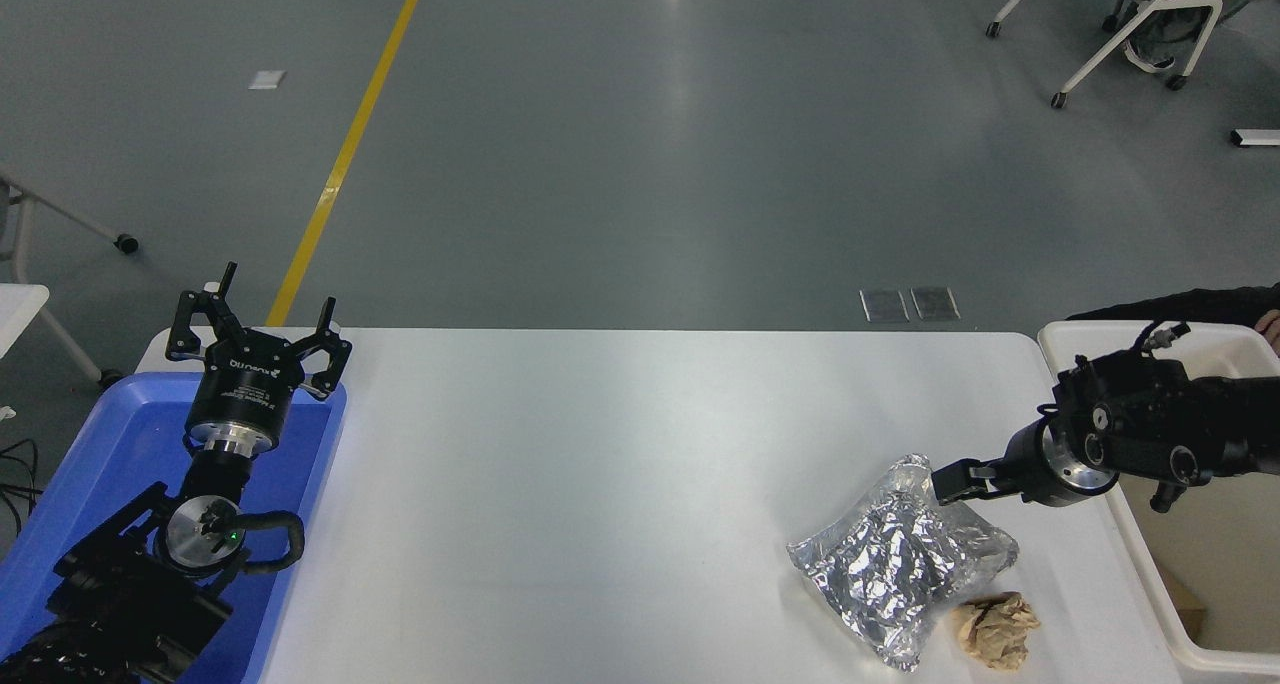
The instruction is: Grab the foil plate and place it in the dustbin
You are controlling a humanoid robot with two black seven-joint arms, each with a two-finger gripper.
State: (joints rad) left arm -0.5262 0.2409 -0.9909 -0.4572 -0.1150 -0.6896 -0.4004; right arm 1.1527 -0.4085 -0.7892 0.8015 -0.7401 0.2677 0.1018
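Evenly and brightly lit from overhead. Broad pale glare streak on the grey floor (pixel 690 114), softer sheen across the white table (pixel 600 444). Sharp sparkles on the wrinkled foil plate (pixel 900 554). Faint, short shadows under objects. Crisp focus throughout; slight motion blur on the right gripper (pixel 950 482).

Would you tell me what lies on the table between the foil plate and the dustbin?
In the head view, the right gripper reaches across that stretch at the foil plate; nearer the dustbin a tan paper wad lies.
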